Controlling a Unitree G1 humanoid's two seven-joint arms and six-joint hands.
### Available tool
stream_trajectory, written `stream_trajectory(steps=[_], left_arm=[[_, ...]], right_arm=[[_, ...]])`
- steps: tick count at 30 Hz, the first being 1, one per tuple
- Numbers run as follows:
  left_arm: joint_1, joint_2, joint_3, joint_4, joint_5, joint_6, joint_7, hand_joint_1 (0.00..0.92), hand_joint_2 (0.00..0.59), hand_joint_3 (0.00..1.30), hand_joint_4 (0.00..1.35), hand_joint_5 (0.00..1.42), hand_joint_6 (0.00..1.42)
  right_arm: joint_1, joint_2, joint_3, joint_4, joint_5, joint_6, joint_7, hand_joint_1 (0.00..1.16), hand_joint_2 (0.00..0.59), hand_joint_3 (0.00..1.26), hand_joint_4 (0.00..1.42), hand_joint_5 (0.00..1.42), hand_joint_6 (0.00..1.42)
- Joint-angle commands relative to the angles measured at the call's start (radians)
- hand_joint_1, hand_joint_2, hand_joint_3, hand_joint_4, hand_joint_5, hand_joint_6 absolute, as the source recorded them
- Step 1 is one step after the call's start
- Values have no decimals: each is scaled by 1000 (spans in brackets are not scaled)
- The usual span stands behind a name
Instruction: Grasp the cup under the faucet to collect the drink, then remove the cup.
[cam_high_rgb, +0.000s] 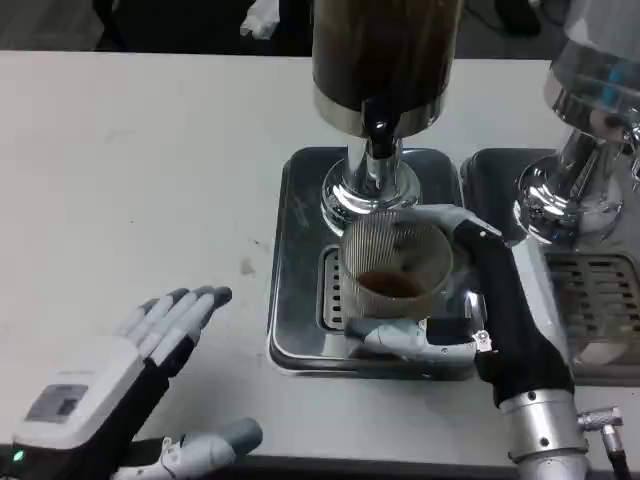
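A clear ribbed cup with brown drink at its bottom is held above the steel drip tray, just in front of the dispenser's black faucet. My right hand wraps around the cup, fingers curling behind it and the thumb across its front base. The drink dispenser holds dark liquid above its chrome base. My left hand hovers above the white table at the lower left, fingers spread and holding nothing.
A second chrome dispenser on its own drip tray stands close to the right of my right arm. White table stretches to the left of the trays.
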Motion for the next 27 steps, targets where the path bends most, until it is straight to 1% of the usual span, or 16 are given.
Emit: stream_trajectory(steps=[1,4,9,13,16,20,24,27], left_arm=[[96,23,29,-109,59,50,20,0,117,0,0,0,0],[157,18,45,-165,82,75,30,0,113,0,0,0,0],[227,10,63,-223,116,102,49,0,111,0,0,0,0],[265,13,70,-251,125,100,66,0,110,0,0,0,0],[299,-3,79,-261,138,92,120,0,107,0,0,0,0],[307,-21,69,-266,151,96,159,0,105,0,0,0,0],[289,-31,49,-279,158,85,177,0,106,0,0,0,0],[294,-49,47,-308,182,88,215,0,110,0,0,0,0]], right_arm=[[47,-17,-23,-120,41,10,47,1091,66,833,870,980,1331],[93,-22,-22,-187,55,23,79,1088,66,833,871,980,1331],[151,-29,-11,-277,43,32,108,1082,70,833,871,990,1332],[190,-48,-10,-339,39,35,139,1080,72,834,871,991,1332],[225,-59,-12,-385,54,43,170,1079,73,834,871,991,1332],[256,-63,-19,-417,66,52,193,1079,73,834,871,991,1332],[282,-77,-35,-442,84,51,216,1079,73,834,871,991,1332],[298,-81,-44,-460,91,46,228,1075,73,834,871,992,1332]])
